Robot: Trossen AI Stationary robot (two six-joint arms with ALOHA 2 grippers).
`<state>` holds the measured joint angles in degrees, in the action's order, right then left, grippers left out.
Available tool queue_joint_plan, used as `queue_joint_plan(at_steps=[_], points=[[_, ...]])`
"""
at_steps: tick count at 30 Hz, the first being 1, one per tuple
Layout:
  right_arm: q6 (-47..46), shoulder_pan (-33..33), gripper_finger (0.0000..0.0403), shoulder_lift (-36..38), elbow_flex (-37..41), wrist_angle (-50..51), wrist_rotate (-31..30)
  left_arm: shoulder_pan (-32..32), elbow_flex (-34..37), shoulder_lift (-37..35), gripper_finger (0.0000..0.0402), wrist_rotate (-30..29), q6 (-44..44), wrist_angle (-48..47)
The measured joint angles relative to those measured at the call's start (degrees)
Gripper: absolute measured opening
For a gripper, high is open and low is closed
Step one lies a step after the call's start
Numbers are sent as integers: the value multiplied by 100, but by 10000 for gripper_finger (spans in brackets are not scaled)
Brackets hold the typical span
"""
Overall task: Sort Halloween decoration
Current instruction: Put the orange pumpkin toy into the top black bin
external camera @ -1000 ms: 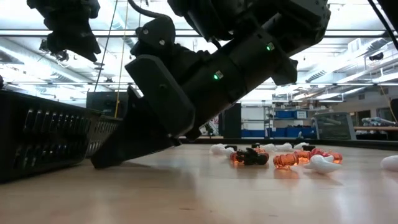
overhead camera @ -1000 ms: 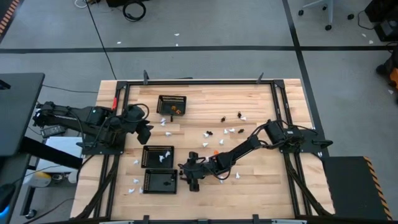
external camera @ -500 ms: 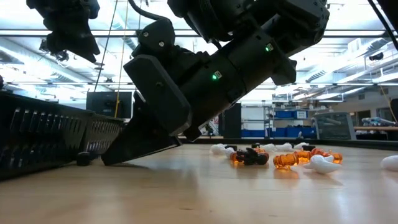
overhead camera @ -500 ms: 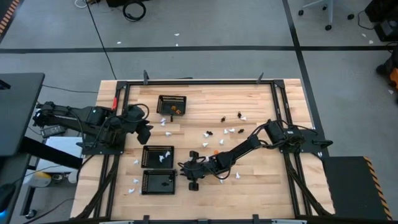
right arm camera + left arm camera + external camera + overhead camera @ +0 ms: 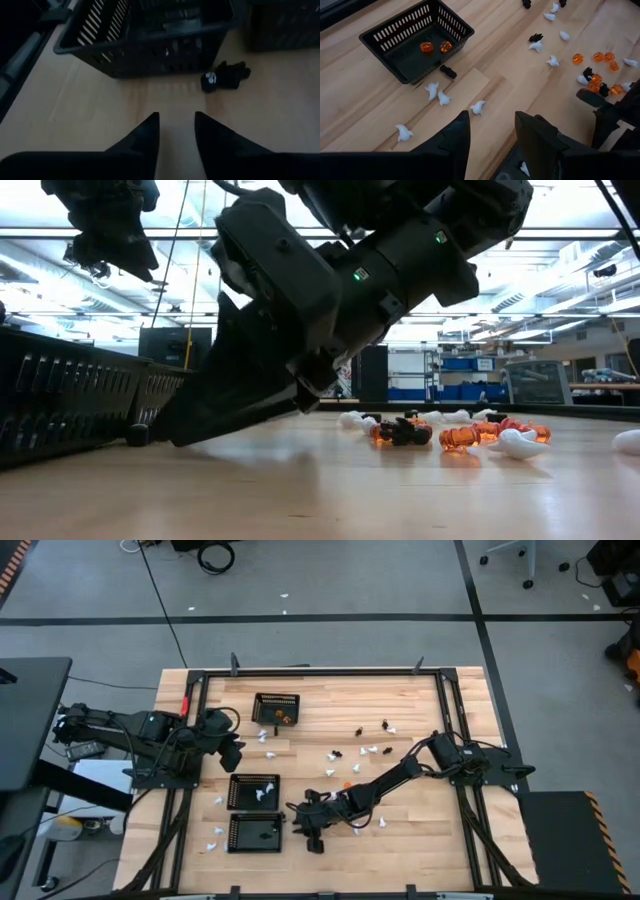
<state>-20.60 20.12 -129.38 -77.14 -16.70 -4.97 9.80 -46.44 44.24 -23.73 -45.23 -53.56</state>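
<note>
Orange, white and black toy pieces (image 5: 350, 762) lie scattered on the table's middle; the low view shows a cluster (image 5: 450, 434). My right gripper (image 5: 298, 822) is open and low beside the near black basket (image 5: 255, 832). One black piece (image 5: 225, 76) lies on the wood ahead of its fingers, against that basket's wall (image 5: 150, 55), and shows in the low view (image 5: 135, 435) too. My left gripper (image 5: 232, 750) is open and hovers left of the far basket (image 5: 415, 40), which holds two orange pieces (image 5: 435, 47).
The middle basket (image 5: 253, 790) holds white pieces. White pieces (image 5: 437, 94) lie on the wood near the far basket, and more (image 5: 218, 836) near the table's left edge. A black frame (image 5: 320, 672) rims the table. Bare wood spreads at the near right (image 5: 410, 850).
My right gripper has drawn slightly toward the near edge and its wrist has tipped up. A black piece that did not show beside the near basket a second ago now lies on the table there.
</note>
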Motion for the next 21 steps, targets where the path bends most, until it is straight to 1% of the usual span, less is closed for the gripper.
queue_joint_plan(at_steps=[5, 8, 11, 13, 16, 21], points=[[153, 22, 184, 5, -4, -87, -372, 0, 0, 1, 162, 0, 2, 0], [66, 0, 203, 76, -8, 236, -267, 0, 0, -1, 162, 0, 0, 0], [-42, -9, 207, 399, -6, 652, -107, 0, 0, 1, 162, 0, 2, -3], [149, 28, 204, 727, -18, 1232, -107, 0, 0, -1, 162, 0, 2, -13], [405, 57, 194, 1223, -20, 2498, -118, 0, 0, 0, 162, 0, 139, 1], [172, 48, 174, 2055, 45, 4636, -95, 0, 0, -1, 162, 2, 262, 9]])
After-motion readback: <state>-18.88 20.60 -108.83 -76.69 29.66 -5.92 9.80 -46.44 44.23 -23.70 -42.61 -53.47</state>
